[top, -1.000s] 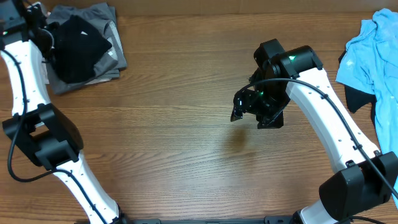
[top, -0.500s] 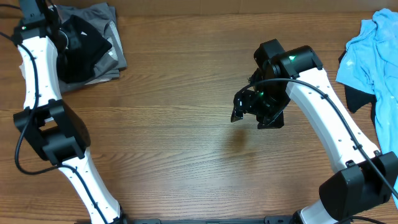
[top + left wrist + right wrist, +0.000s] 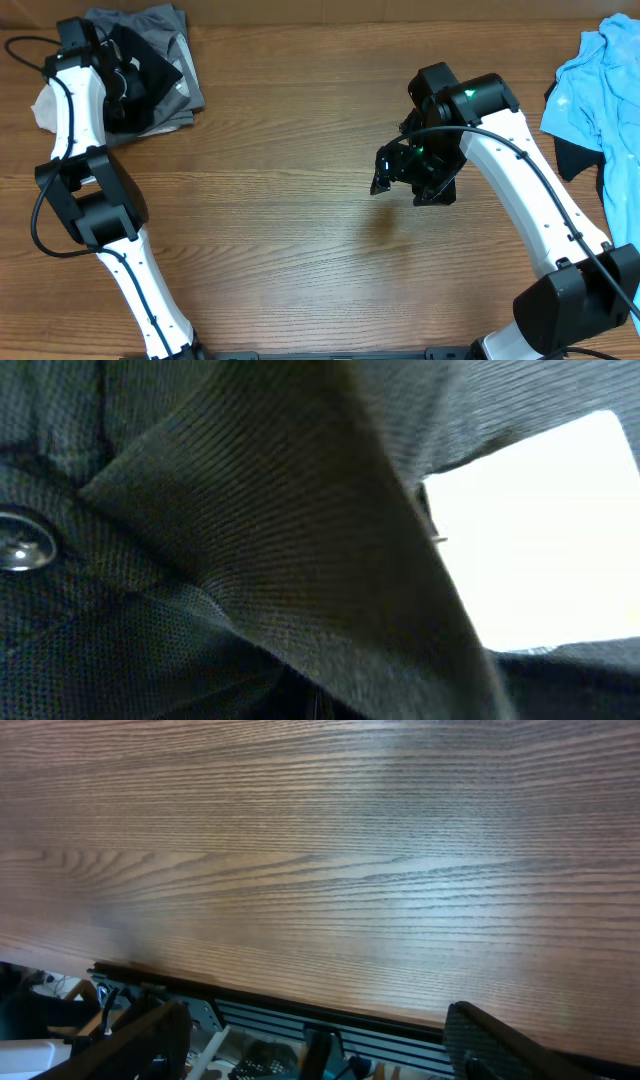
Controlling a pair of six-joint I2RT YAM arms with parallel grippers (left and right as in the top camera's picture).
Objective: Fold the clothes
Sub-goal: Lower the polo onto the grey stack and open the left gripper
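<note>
**Overhead.** Shows the clothes (image 3: pixel 165 85) heaped at the far left corner of the counter (image 3: pixel 300 250): a black shirt (image 3: pixel 150 62) bunched on a grey garment (image 3: pixel 188 97), with a pale cloth (image 3: pixel 45 105) just beside the left arm. Gives no clear long axis for the bunched heap. Places the left end effector (image 3: pixel 122 72) right at the black shirt, jaws closed; does not reveal whether fabric is pinched between them. Places the right end effector (image 3: pixel 410 175) over bare wood near the middle, well apart from that heap and nearer a crumpled light blue garment (image 3: pixel 600 80) at the far right edge, which overlies a dark piece (image 3: pixel 570 155). Marks the left arm as the nearer one for the black shirt.

**Left wrist.** Fills with black knit fabric (image 3: pixel 250 560) close against the lens, creased diagonally, with one small button (image 3: pixel 20 542) at left; hides the fingers.

**Right wrist.** Looks across the wood grain to the counter's edge; shows both fingers (image 3: pixel 140 1040) spread wide, nothing between.
</note>
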